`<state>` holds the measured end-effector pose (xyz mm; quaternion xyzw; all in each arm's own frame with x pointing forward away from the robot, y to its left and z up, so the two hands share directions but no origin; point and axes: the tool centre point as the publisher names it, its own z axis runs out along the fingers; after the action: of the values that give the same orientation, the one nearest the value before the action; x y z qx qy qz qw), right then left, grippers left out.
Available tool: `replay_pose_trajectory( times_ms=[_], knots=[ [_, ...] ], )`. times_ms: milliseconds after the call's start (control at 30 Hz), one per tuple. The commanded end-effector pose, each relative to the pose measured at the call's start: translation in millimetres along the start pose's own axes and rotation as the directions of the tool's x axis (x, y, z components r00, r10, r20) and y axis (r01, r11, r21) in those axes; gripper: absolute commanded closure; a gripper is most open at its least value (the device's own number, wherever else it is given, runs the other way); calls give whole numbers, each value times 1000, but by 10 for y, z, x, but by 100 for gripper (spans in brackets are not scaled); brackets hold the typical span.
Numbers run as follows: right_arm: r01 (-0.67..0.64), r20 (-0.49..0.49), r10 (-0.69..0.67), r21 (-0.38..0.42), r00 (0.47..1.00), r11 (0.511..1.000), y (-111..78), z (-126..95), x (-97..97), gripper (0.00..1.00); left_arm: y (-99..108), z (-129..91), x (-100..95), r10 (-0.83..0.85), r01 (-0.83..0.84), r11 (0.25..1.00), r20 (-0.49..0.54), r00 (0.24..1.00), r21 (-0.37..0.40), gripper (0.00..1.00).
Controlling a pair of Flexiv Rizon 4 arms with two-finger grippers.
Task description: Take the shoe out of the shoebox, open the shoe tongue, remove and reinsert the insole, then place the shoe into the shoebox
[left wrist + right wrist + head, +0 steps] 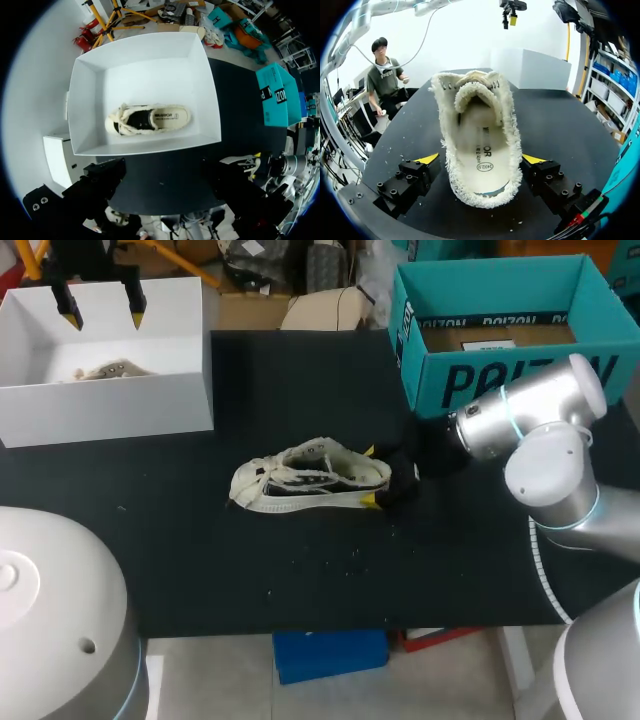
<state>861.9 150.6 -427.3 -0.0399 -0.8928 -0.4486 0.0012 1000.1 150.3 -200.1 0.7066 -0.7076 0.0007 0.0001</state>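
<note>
Shoe (310,480) is lying on its sole near the middle of the black table (250,580), toe pointing left and heel pointing right. It is cream and fuzzy, with loose laces across the top. Right gripper (371,476) is sitting low at the heel end, its arm coming in from the right. In the right wrist view the heel is lying between the spread fingers. One yellow tip is resting against the shoe's side, while the other is standing just beside the fuzzy edge with a thin dark gap showing, so the jaws are reading as apart and not clamping. The same view is looking down into the shoe, where the pale insole (482,160) is lying flat inside and the tongue (475,95) is arching over the far part of the opening.

Left gripper (102,312) is hanging above the white shoebox (110,405) at the far left corner of the table, well apart from the shoe. Its jaws are standing wide apart and gripping nothing. A second shoe (150,120) is lying inside that shoebox on the floor of the box, sole down. A teal box (500,375) is sitting at the far right of the table, just beyond the right arm.
</note>
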Motion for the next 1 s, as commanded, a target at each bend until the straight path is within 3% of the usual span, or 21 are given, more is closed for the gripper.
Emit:
replay_pose_trajectory(
  times_ms=[33,600,633,667,700,1000],
  knots=[
    [0,-7,0,-8,1000,1000,-26,112,-46,0,1,-2,1,-1,1,1000,1,1000,-1,0],
    [-19,-32,18,-28,999,999,-160,144,-37,0,1,-2,1,-1,1,1000,1,1000,-1,0],
    [-15,-31,15,-26,999,1000,-158,146,-32,23,1,-2,1,-1,1,1000,1,1000,-1,0],
    [-13,-21,13,-23,1000,1000,-158,147,-30,88,1,-2,1,-1,1,1000,1,1000,-1,0],
    [-13,-21,13,-23,1000,1000,-158,147,-30,100,1,-2,1,-1,1,1000,1,1000,-1,0],
    [-13,-21,13,-23,1000,1000,-158,147,-30,100,1,-2,1,-1,1,1000,1,1000,-1,0]
  ],
)
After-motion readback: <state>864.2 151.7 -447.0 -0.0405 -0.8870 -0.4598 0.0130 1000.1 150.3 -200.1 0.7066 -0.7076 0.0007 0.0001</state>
